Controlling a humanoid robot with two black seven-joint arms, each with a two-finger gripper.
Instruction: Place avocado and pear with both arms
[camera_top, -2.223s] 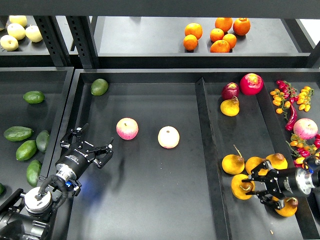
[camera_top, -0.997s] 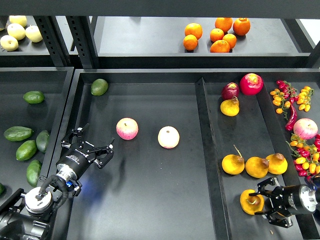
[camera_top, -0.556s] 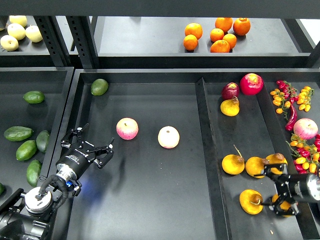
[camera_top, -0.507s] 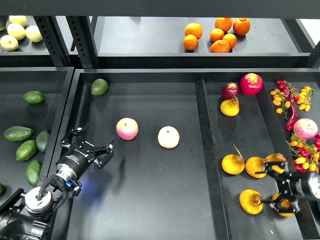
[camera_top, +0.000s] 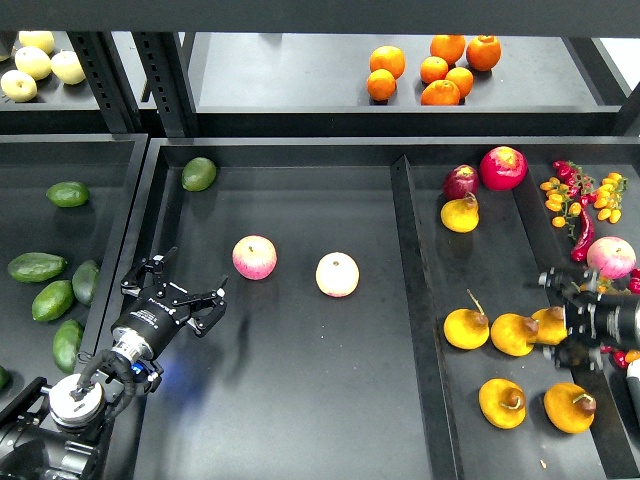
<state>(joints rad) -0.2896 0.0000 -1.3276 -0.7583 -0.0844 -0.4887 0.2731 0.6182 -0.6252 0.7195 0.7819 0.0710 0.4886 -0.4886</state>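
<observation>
The pear (camera_top: 500, 402), golden yellow with a dark brown patch, lies free on the right tray (camera_top: 430, 300) near the front. My right gripper (camera_top: 556, 315) is open and empty, up and to the right of it, by a cluster of similar pears (camera_top: 467, 328). A dark green elongated avocado (camera_top: 36, 267) lies in the left tray among other avocados (camera_top: 52, 300). My left gripper (camera_top: 188, 282) is open and empty over the left edge of the middle tray, right of the avocados.
Two pink-yellow apples (camera_top: 255, 257) (camera_top: 337, 274) and a rounder green fruit (camera_top: 199, 173) lie in the middle tray. Another brown-patched pear (camera_top: 570, 408) is at the front right. Oranges (camera_top: 440, 70) sit on the back shelf. Small tomatoes and chillies (camera_top: 580, 200) are at the far right.
My right gripper let go of the pear, which now lies at the tray's front, and drew back up and to the right. The left arm has not moved.
</observation>
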